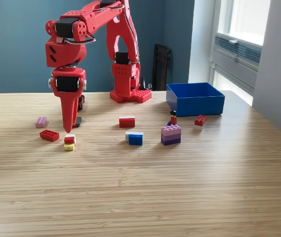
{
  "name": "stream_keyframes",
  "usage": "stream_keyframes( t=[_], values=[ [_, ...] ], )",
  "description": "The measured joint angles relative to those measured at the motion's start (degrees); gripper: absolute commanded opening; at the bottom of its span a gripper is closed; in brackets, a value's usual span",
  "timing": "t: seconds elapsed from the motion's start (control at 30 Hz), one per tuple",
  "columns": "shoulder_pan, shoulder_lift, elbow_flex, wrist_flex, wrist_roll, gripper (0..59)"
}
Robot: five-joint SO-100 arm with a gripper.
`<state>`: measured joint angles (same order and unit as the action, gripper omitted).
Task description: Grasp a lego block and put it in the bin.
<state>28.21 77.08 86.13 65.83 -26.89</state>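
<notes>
Overall scene: a red arm stands at the back of a pale wood worktop, with lego blocks scattered in front of it and a blue wall behind.
Arm: bent forward and toward the exterior view's left, wrist pointing straight down.
Gripper: hangs tip down just above the worktop, right over a small red and white block.
Fingers: they are part open, though this side-on angle makes it hard to see.
Red and white block: directly under the tip, close to it; contact cannot be judged.
Yellow block: just in front of the red and white one, touching it.
Red block: beside the tip, on the exterior view's left.
Pink block: further left and back, apart from the others.
Dark pile: mostly hidden behind the gripper.
Middle blocks: a red and white brick, and a blue and white brick nearer the camera.
Purple stack: right of the middle, with a small figure behind it.
Bin: bright blue, open topped, at the back on the exterior view's right, well apart from the gripper; its inside floor is not visible.
Small red block: on the worktop just in front of the bin.
</notes>
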Motion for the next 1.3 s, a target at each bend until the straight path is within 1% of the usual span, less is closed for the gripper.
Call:
stream_keyframes(
  t=[0.47, 0.77, 1.3],
  values=[
    [-2.0, -7.3, -6.2, 0.0, 0.0, 23.6],
    [-2.3, -10.8, -8.6, 0.0, 0.0, 20.5],
    [-2.3, -11.2, -9.3, 0.0, 0.3, 2.3]
  ],
)
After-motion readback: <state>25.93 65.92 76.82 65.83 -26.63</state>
